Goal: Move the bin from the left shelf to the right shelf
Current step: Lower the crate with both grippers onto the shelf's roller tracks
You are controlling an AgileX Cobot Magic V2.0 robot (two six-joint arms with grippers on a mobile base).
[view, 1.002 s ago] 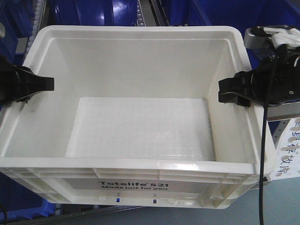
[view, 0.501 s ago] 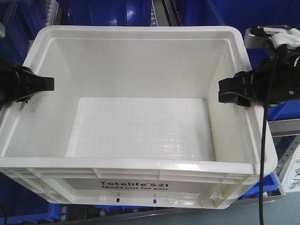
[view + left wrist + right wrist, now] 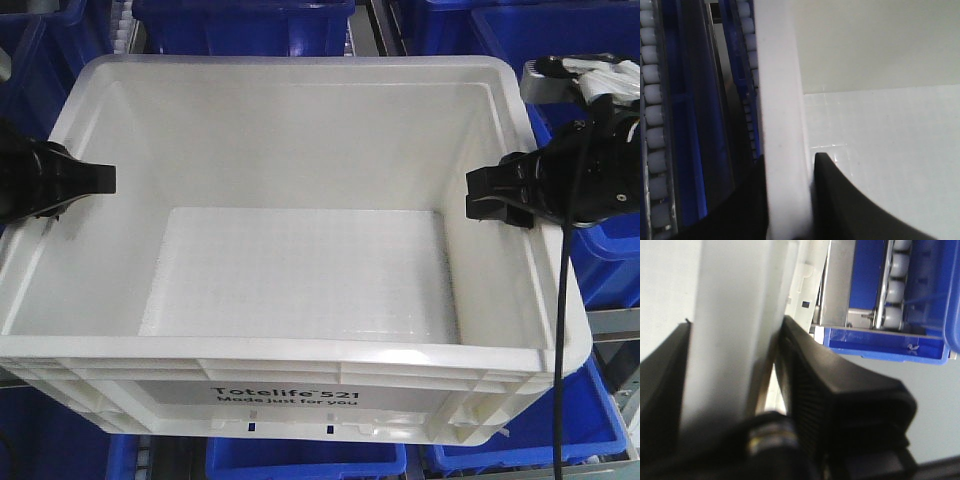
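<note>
The white bin [image 3: 290,140], printed "Totelife 521", fills the front view and is empty. It hangs level between my two grippers. My left gripper [image 3: 95,180] is shut on the bin's left rim [image 3: 780,100], one black finger inside the wall and one outside. On the opposite side, my right gripper [image 3: 482,195] is shut on the right rim [image 3: 735,290] in the same way. A grey-framed rack with white rollers [image 3: 895,270] lies beside and under the bin. I cannot tell whether this is the right shelf.
Dark blue totes surround the bin: behind it [image 3: 240,25], at the right [image 3: 610,260] and below its front [image 3: 300,460]. A lane of white rollers [image 3: 651,115] runs left of the bin. A grey frame bar [image 3: 615,322] crosses at the lower right.
The bin and both grippers keep their place in the view. The rack and blue totes behind have slid right and down, and the labelled post at the right has dropped out of sight.
</note>
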